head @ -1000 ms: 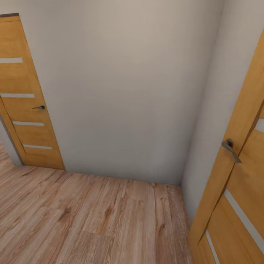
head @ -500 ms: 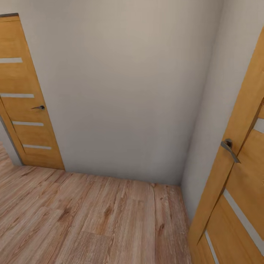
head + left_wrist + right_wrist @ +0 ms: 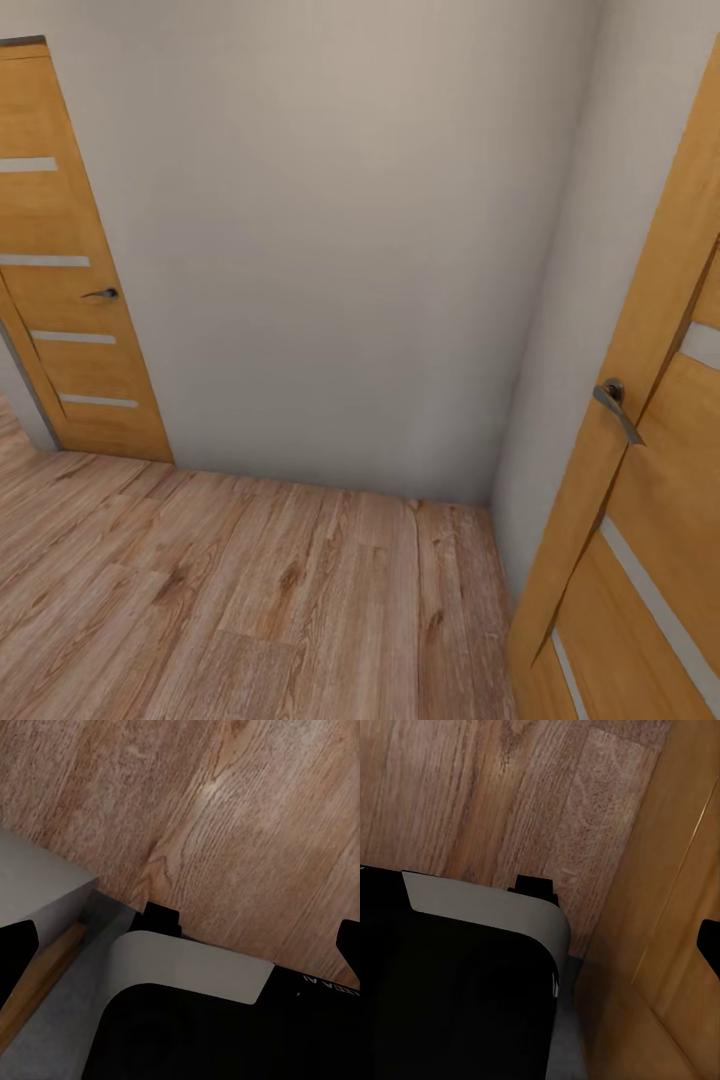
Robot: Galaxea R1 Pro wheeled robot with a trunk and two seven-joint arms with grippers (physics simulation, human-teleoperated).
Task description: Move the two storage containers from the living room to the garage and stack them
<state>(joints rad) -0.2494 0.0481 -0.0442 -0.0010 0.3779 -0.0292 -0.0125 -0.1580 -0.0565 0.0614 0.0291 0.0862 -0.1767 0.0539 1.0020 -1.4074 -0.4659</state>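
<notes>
Boxes are nowhere near; we face a plain wall (image 3: 350, 250) between two wooden doors, on the wood floor (image 3: 250, 600). Our jaws stand open.

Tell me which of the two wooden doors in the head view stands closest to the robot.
The door on the right: it looms large at the frame's edge, its lever handle big and close. The left door stands farther back along the wall, beside the plank floor.
</notes>
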